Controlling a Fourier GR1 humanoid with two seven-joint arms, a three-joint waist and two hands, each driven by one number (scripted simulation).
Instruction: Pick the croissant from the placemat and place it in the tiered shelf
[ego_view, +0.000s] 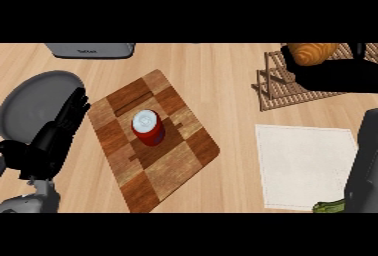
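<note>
The golden-brown croissant (313, 52) is at the top right, above the slatted wooden tiered shelf (279, 86). My right hand (338, 74) is a black mass just under and to the right of it, with fingers curled round the croissant and hiding its lower part. My right forearm (365, 165) runs up the view's right edge. The white placemat (305, 165) lies bare at the lower right. At the left edge, my left hand (53, 136) rests open with its fingers up.
A checkered wooden cutting board (177, 155) lies in the middle with a red can (148, 128) standing on it. A grey plate (33, 100) sits behind my left hand. There is a grey toaster (90, 50) at the top left and something green (329, 206) below the placemat.
</note>
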